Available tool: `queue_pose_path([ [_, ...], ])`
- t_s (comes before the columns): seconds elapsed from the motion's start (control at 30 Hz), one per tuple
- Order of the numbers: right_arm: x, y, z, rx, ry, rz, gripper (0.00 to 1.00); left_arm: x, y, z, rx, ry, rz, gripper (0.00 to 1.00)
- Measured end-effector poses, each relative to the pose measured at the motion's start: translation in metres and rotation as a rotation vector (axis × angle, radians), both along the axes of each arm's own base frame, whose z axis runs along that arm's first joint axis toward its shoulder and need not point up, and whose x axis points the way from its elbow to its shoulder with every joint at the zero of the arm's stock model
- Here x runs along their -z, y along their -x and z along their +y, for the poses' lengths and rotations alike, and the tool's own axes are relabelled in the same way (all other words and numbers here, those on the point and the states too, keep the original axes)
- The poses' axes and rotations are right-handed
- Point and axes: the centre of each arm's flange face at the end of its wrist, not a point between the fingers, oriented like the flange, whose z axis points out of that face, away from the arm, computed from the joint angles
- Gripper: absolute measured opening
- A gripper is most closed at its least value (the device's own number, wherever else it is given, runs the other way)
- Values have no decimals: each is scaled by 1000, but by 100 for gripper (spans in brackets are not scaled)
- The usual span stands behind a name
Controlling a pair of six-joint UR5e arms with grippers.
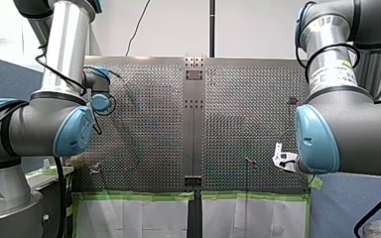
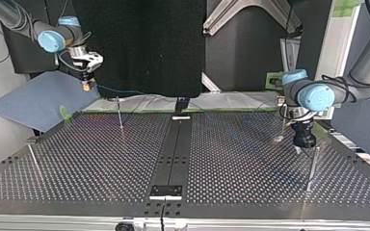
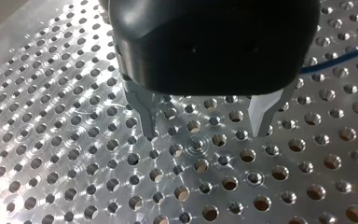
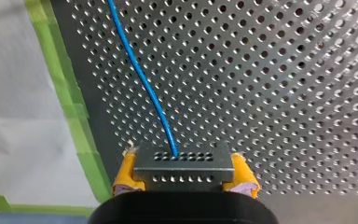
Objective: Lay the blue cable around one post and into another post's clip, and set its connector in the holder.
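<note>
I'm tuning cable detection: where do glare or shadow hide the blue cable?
Left wrist view: glare whitens the table beside the left gripper, the blue cable only a sliver. Right wrist view: evenly lit, cable plain up to the connector in the right gripper.

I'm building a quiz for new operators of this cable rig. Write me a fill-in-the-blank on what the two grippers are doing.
1. My right gripper is shut on the grey ___.
2. The ___ cable runs from it across the perforated table.
3. My right gripper's pads are ___.
4. My left gripper holds nothing; its fingers are ___.

Missing words: connector; blue; yellow; open.
</note>
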Motion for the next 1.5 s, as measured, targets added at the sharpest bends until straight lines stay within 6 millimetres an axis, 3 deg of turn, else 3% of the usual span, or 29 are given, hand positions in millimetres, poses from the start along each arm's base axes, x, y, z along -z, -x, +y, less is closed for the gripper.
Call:
queue_pose_path([
  [0.37, -34, 8, 3, 42, 76, 62, 0, 0, 0, 1, -1, 1, -2, 99],
  [0.53, -35, 12, 12, 75, 81, 64, 0, 0, 0, 2, -3, 1, -3, 99],
  [0.93, -18, 28, 28, 173, 45, 8, 0, 0, 0, 2, 0, 1, -3, 99],
  [1.5, 33, 45, 10, 261, 3, 23, 0, 0, 0, 2, 1, 2, -1, 99],
])
